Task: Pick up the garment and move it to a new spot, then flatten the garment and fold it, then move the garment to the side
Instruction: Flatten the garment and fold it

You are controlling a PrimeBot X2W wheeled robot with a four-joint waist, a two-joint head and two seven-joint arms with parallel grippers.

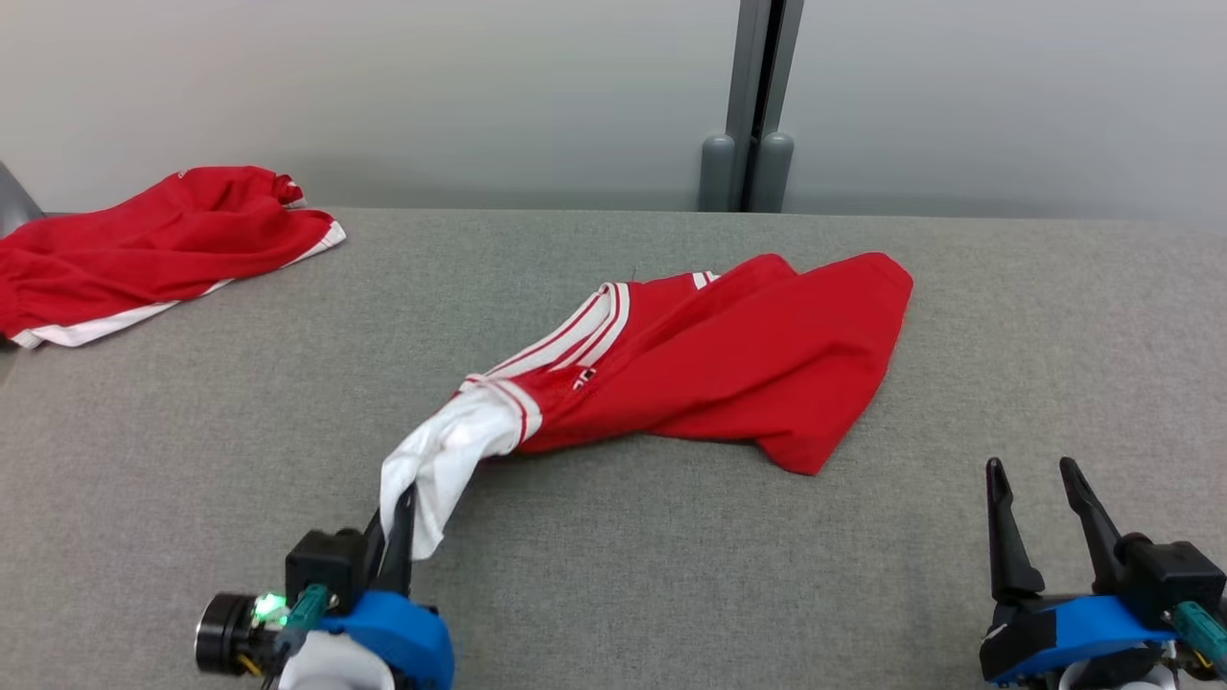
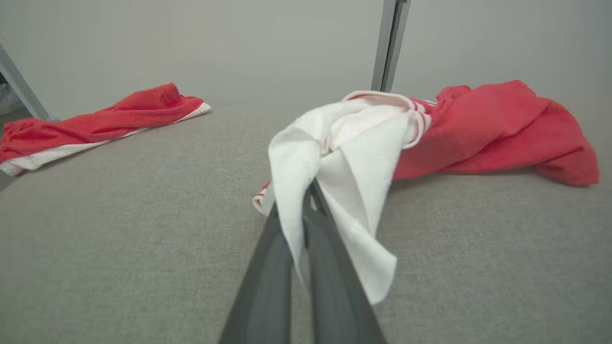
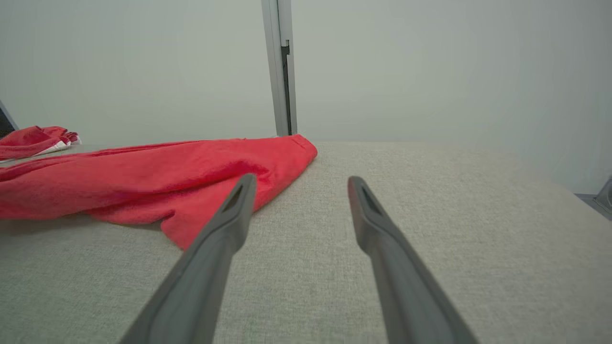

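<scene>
A red garment (image 1: 729,359) with white striped trim lies crumpled in the middle of the grey table (image 1: 671,575). Its white sleeve (image 1: 441,460) stretches toward the lower left, where my left gripper (image 1: 401,503) is shut on the sleeve's end. In the left wrist view the white cloth (image 2: 334,191) drapes over the closed fingers (image 2: 330,267), with the red body (image 2: 497,134) behind. My right gripper (image 1: 1030,474) stands open at the lower right, apart from the garment; in the right wrist view its fingers (image 3: 229,224) point past the red hem (image 3: 191,186).
A second red garment (image 1: 144,249) with a white edge lies at the table's far left corner. A grey wall with a vertical post (image 1: 757,96) runs behind the table. Bare table surface lies to the right of the garment.
</scene>
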